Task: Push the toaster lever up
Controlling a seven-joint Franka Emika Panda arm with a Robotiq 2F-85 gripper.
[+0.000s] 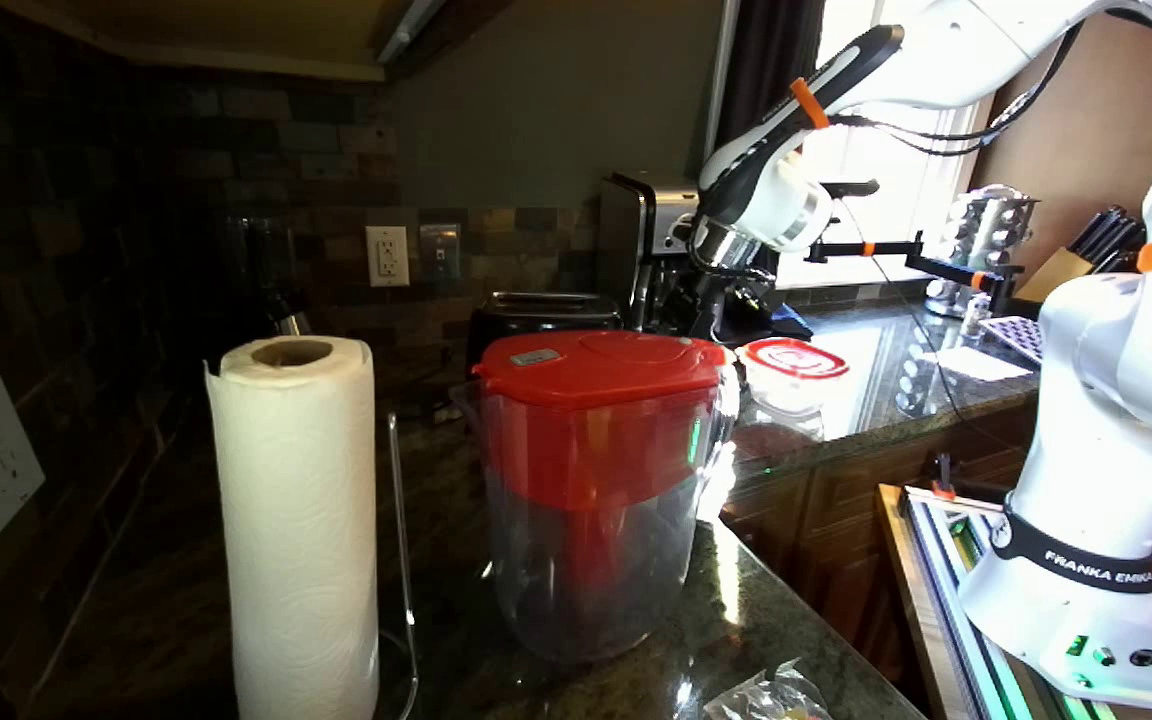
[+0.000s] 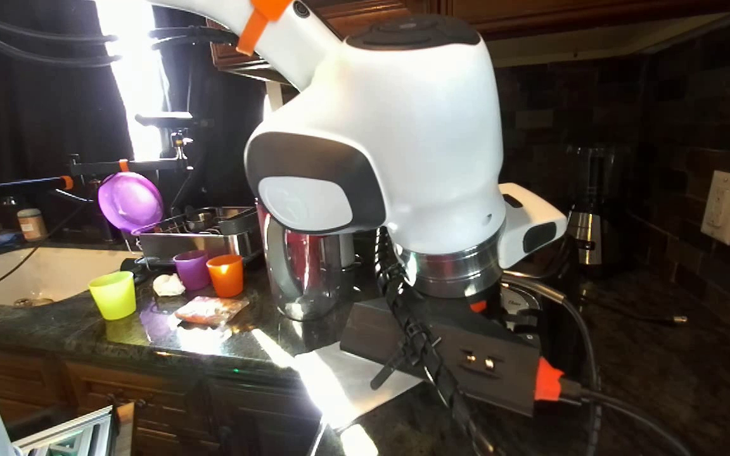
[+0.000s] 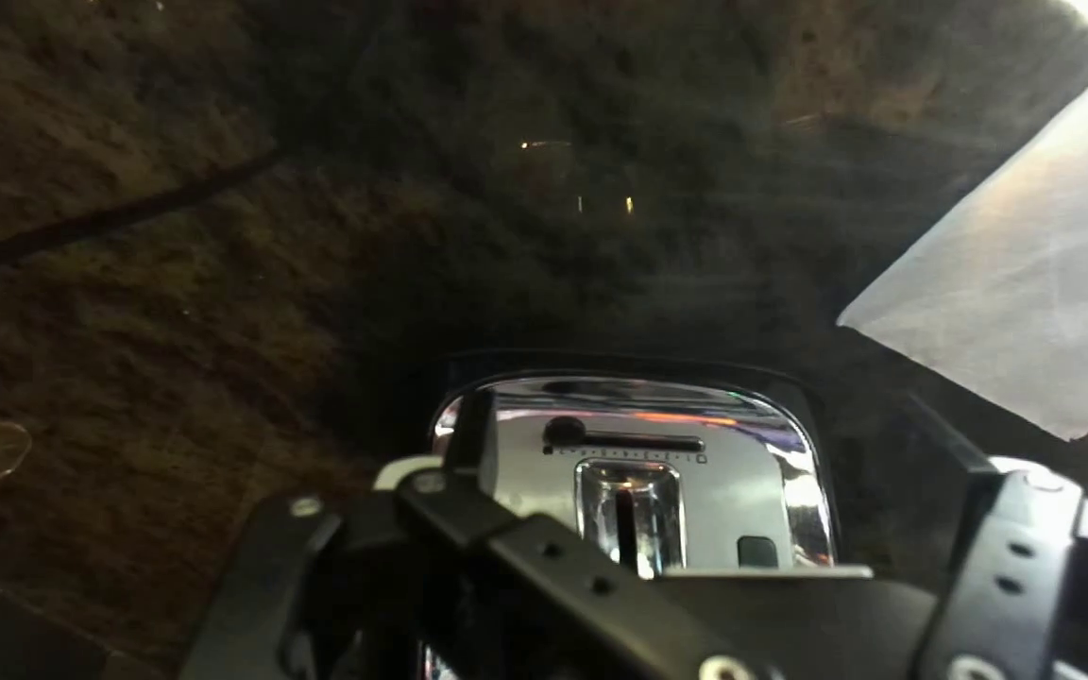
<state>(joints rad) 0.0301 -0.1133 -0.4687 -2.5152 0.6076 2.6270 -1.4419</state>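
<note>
The toaster [image 3: 733, 472] has a silver end panel with a chrome border, seen in the wrist view. On that panel are a dial slot with a dark round knob [image 3: 563, 432] and a chrome recess [image 3: 667, 501] with a dark vertical slit. The lever does not show; my gripper's body covers the recess's lower part. My gripper [image 3: 701, 420] stands open, its fingers [image 3: 476, 434] wide apart with nothing between them, one in front of the panel's edge and one past its far side. In an exterior view the toaster's dark top [image 1: 546, 308] shows behind the pitcher.
A clear red-lidded pitcher [image 1: 601, 400] and a paper-towel roll [image 1: 296, 520] stand on the counter. A tall steel-and-black appliance [image 1: 671, 205] is near the gripper. A red-lidded container [image 1: 793, 372], a white sheet [image 3: 1026, 293] and a cord [image 3: 128, 212] lie around.
</note>
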